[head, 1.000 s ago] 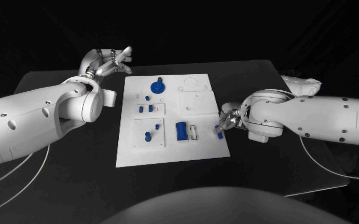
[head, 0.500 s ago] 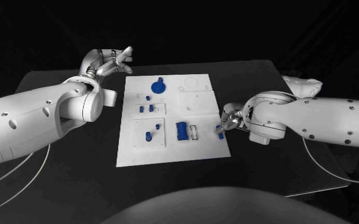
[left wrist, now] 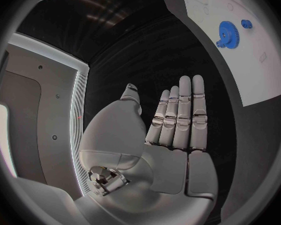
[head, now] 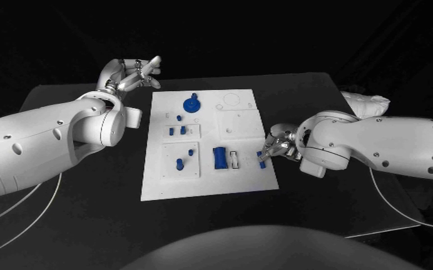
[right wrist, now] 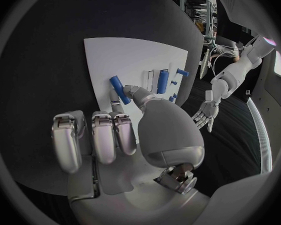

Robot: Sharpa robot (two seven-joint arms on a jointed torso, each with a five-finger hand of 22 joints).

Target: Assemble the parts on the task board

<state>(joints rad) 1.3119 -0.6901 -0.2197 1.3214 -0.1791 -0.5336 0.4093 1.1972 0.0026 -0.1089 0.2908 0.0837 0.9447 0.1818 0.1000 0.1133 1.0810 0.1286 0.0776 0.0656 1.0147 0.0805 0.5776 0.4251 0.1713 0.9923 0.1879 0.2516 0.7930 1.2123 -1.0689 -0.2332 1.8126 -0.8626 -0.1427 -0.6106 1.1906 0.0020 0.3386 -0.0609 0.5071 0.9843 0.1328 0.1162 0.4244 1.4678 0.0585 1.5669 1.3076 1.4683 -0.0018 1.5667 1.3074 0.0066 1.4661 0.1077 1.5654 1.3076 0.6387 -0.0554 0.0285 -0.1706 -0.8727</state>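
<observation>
The white task board lies mid-table. On it are a blue gear, a blue block beside a white slot, and several small blue pieces. My right hand sits at the board's right edge, its fingers curled. Its thumb and a finger pinch a short blue peg, which also shows in the right wrist view as the peg over the board. My left hand is raised off the board's far left corner, flat and holding nothing. The left wrist view shows this hand, the board and the gear.
The black table runs round the board on every side. My left forearm lies along the board's left side and my right forearm along its right. In the right wrist view my left hand hangs beyond the board.
My right arm has hardly moved, and the hand with the blue peg is still at the board's right edge. The left hand has not moved.
</observation>
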